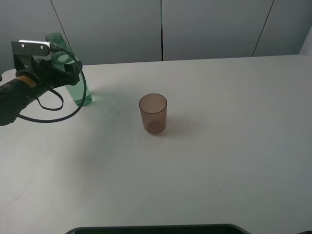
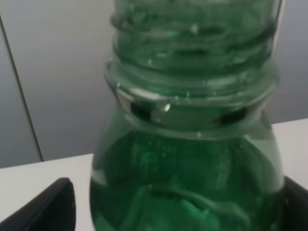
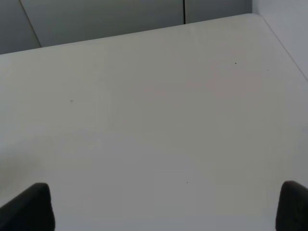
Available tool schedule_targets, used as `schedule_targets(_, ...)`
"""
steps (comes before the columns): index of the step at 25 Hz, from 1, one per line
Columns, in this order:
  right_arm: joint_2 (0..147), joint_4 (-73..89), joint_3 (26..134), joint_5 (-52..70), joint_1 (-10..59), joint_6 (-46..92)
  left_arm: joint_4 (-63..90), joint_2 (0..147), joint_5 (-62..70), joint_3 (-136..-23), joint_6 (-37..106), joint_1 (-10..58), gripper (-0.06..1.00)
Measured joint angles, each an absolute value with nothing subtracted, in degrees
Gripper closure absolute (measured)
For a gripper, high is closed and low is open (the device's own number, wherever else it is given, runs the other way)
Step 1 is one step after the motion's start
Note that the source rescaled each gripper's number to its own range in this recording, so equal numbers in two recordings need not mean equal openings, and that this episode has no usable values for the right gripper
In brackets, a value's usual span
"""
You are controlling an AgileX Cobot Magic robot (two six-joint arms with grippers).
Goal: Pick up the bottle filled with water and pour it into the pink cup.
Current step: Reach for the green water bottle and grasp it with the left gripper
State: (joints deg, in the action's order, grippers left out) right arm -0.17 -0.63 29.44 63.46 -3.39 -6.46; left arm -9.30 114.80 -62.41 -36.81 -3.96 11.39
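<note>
Crowding the left wrist lens at very close range: the bottle (image 2: 187, 192), clear and green-tinted, showing a threaded neck and a collar ring above a rounded shoulder, and looking full of liquid below that shoulder. Standing upright on the white surface (image 2: 29, 183), between the left jaws. Holding those jaws spread wide to either side of it, and leaving a strip of white surface between one dark tip and the plastic. Sitting just beside the bottle's wall with the other tip, contact there being impossible to tell.

Looking down from the high camera and finding the bottle (image 1: 80, 92) at the far left, near the back edge of the surface and in front of grey wall panels (image 1: 209, 29). Hiding its middle behind the left arm (image 1: 19, 95), reaching in from the left edge of that view and carrying a silver bracket (image 1: 30, 47) on top. Trailing a black cable (image 1: 53, 121) in a loop down onto the surface beside the bottle's base.

Finding the pink cup (image 1: 153, 114) near the middle of the surface, upright, mouth facing up, well apart from the bottle and to its right in the high view. Catching a dark strip (image 1: 156, 228) along the near edge.

Showing the right jaws spread wide through the right wrist view, with white surface lying between the two dark tips.
</note>
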Motion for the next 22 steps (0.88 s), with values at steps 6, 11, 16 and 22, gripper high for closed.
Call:
schedule_targets(6, -0.17, -0.63, 29.44, 63.46, -3.39, -6.46, -11.5, 117.5, -61.92, -40.94, -4.09, 11.39, -0.06)
schedule_targets(11, -0.17, -0.63, 29.44, 63.46, -3.39, -6.46, -14.08, 119.18, -61.59, -42.95, -4.09, 11.39, -0.06)
schedule_targets(16, -0.17, -0.63, 29.44, 63.46, -3.39, -6.46, -15.77, 119.95, -60.89, -43.34, -4.09, 11.39, -0.06)
schedule_targets(22, -0.17, -0.63, 29.44, 63.46, -3.39, -6.46, -15.88, 120.07, -60.75, -43.44, -5.45, 11.39, 0.94)
